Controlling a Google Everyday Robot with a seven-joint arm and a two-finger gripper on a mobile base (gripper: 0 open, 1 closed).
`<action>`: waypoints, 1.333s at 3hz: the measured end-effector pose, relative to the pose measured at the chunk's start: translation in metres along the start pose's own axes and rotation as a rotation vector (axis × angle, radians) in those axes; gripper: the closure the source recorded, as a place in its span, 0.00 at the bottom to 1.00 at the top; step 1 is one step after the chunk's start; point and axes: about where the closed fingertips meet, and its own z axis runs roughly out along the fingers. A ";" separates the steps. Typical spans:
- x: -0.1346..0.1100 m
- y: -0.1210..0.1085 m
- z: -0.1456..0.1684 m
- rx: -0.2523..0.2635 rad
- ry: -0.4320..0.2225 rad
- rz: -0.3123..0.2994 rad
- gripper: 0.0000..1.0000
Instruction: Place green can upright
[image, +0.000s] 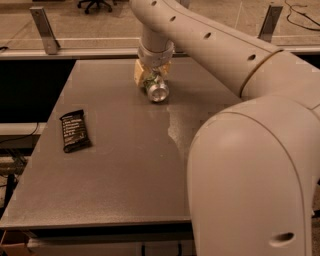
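One camera only. It sits high at the near edge of the table (100, 175) and looks down and forward across the top to the far edge and the floor (90, 22) beyond. The arm (250, 165) bulks very close to the lens at lower right and reaches away to upper centre, where the gripper (151, 75) is closing around the can (157, 91), far from the lens

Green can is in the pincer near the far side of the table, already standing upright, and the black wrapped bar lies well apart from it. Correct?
Not upright. The camera view shows the green can tipped over in the pincer, its silver end facing the camera. It is near the far side of the table, and the black wrapped bar lies well apart.
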 end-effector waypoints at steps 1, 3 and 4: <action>0.000 0.002 -0.003 0.015 0.000 -0.022 0.64; -0.023 0.018 -0.042 0.039 -0.128 -0.209 1.00; -0.028 0.023 -0.065 0.011 -0.251 -0.308 1.00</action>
